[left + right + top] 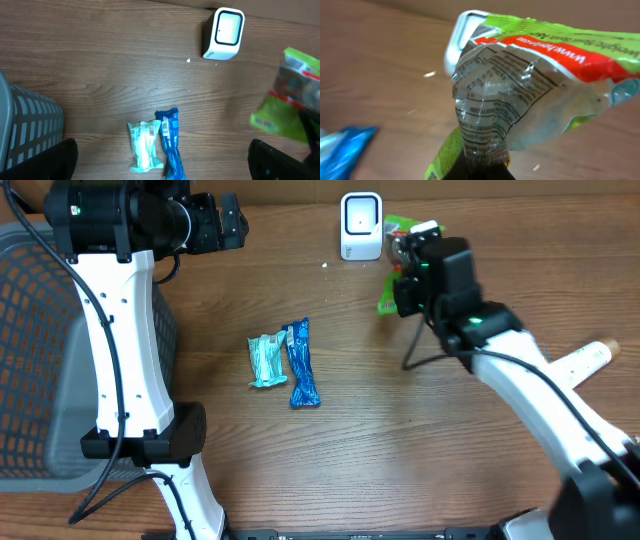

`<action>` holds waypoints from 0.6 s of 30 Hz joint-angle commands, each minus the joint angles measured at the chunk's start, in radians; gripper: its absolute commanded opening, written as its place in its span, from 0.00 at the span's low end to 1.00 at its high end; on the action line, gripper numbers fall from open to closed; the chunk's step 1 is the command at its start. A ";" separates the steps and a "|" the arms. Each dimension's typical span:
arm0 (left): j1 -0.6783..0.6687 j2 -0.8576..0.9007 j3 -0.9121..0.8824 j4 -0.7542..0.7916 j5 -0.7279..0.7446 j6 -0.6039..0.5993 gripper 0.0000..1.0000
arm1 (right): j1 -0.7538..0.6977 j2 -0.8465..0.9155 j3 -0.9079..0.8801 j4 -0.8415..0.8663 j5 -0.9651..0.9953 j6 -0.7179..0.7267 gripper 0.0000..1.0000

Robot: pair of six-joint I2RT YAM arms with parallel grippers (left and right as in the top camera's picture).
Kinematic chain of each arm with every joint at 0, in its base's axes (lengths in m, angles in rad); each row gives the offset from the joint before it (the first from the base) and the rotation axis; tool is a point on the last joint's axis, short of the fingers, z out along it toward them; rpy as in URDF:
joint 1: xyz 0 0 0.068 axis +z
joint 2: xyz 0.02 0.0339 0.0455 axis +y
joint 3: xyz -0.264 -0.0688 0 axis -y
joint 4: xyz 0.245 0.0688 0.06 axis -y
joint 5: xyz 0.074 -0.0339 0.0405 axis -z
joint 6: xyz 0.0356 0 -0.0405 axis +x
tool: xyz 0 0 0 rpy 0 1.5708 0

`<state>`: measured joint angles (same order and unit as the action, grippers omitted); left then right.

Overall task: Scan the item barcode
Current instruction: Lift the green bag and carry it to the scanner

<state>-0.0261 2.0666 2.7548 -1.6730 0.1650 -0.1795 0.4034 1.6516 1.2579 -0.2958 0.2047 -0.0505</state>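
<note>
— Wood table [400, 460]: scanner [361, 225] at the far edge, bag [530, 85] just beside it, lifted off the surface.
— Held how?
— Right gripper [480, 167] clenched on the bag's gathered middle. Left gripper [228, 222] spread wide, empty.
— Handling?
— Light, soft, crinkly film, likely slippery. I'd pinch a seam and keep the printed panel flat.

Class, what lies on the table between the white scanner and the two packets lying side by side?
Bare tabletop, save one tiny white speck near the scanner; the left wrist view shows it best.
</note>
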 commanded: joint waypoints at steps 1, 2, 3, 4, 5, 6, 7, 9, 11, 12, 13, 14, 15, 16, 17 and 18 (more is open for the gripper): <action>-0.007 -0.018 0.000 0.001 0.008 0.011 1.00 | 0.026 0.040 0.018 0.116 0.275 -0.103 0.04; -0.007 -0.018 0.000 0.001 0.008 0.011 1.00 | 0.032 0.068 0.036 0.150 0.317 -0.176 0.04; -0.007 -0.018 0.000 0.001 0.008 0.011 1.00 | 0.034 0.078 0.044 0.156 0.330 -0.200 0.04; -0.007 -0.018 0.000 0.001 0.008 0.011 1.00 | 0.034 0.093 0.061 0.159 0.346 -0.235 0.04; -0.007 -0.018 0.000 0.001 0.008 0.011 1.00 | 0.035 0.111 0.084 0.158 0.364 -0.274 0.04; -0.007 -0.018 0.000 0.001 0.008 0.011 1.00 | 0.035 0.125 0.105 0.155 0.380 -0.298 0.04; -0.007 -0.018 0.000 0.001 0.008 0.011 1.00 | 0.037 0.146 0.143 0.146 0.396 -0.337 0.04; -0.007 -0.018 0.000 0.001 0.008 0.011 1.00 | 0.041 0.171 0.195 0.136 0.401 -0.393 0.04; -0.007 -0.018 0.000 0.001 0.008 0.011 1.00 | 0.052 0.200 0.258 0.134 0.414 -0.460 0.04; -0.007 -0.018 0.000 0.001 0.008 0.011 1.00 | 0.057 0.214 0.284 0.135 0.419 -0.488 0.04; -0.007 -0.018 0.000 0.001 0.008 0.011 1.00 | 0.063 0.232 0.314 0.141 0.425 -0.522 0.04; -0.007 -0.018 0.000 0.001 0.008 0.011 1.00 | 0.069 0.253 0.341 0.151 0.432 -0.566 0.04; -0.007 -0.018 0.000 0.001 0.008 0.011 1.00 | 0.076 0.278 0.368 0.167 0.450 -0.624 0.04; -0.007 -0.018 0.000 0.001 0.008 0.011 1.00 | 0.081 0.298 0.382 0.183 0.465 -0.672 0.04; -0.007 -0.018 0.000 0.001 0.008 0.011 1.00 | 0.087 0.325 0.392 0.211 0.487 -0.732 0.04; -0.007 -0.018 0.000 0.001 0.008 0.011 1.00 | 0.091 0.350 0.396 0.247 0.515 -0.797 0.04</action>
<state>-0.0261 2.0666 2.7548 -1.6726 0.1650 -0.1795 0.4744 1.9484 1.6035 -0.0910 0.6270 -0.6315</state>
